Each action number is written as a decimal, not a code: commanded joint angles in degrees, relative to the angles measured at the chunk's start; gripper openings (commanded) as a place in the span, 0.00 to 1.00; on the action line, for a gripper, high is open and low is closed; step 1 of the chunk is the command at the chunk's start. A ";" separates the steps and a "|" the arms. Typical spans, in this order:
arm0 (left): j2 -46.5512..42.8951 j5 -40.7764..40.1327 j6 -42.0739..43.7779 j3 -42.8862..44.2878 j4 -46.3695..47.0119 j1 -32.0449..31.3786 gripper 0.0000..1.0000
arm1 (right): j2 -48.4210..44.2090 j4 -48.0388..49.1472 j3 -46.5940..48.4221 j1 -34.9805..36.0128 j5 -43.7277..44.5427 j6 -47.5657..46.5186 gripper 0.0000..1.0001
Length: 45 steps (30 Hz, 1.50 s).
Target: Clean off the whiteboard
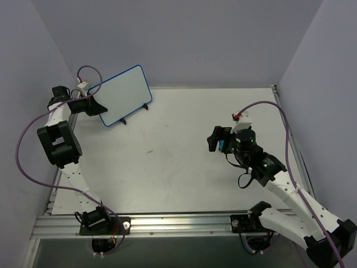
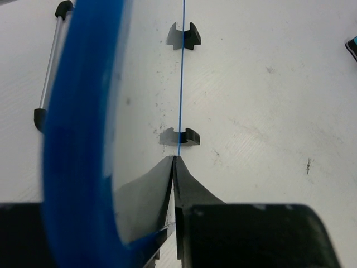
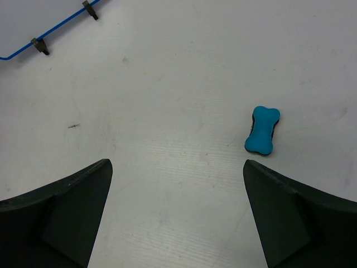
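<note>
The whiteboard (image 1: 124, 95) stands upright on two small black feet at the back left, its face blank white inside a blue frame. My left gripper (image 1: 96, 105) is shut on its left edge. In the left wrist view the fingers (image 2: 192, 190) pinch the board, which shows edge-on as a thin blue line (image 2: 182, 72). My right gripper (image 1: 218, 138) hovers open and empty over the table's right half. A cyan bone-shaped eraser (image 3: 262, 130) lies flat on the table just ahead and to the right of the right gripper (image 3: 177, 163). The board's lower edge (image 3: 56, 30) shows far off in that view.
The board's black clip feet (image 2: 178, 137) rest on the white table (image 1: 178, 167). A silver rod with black end caps (image 2: 50, 61) lies beside the board. Grey walls close in the back and both sides. A metal rail (image 1: 167, 223) runs along the near edge.
</note>
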 commanded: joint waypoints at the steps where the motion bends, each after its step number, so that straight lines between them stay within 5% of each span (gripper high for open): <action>1: -2.13 -2.20 2.02 -1.26 2.56 0.93 0.18 | -0.49 1.35 -0.29 0.53 1.39 -0.49 1.00; 10: -2.57 -3.16 -0.53 -2.40 4.24 0.67 0.36 | -0.66 1.44 -0.46 0.97 1.39 -0.58 1.00; 45: -4.42 -7.82 -2.73 -4.34 6.53 1.02 0.40 | -0.93 1.44 -0.37 1.94 1.47 -0.67 1.00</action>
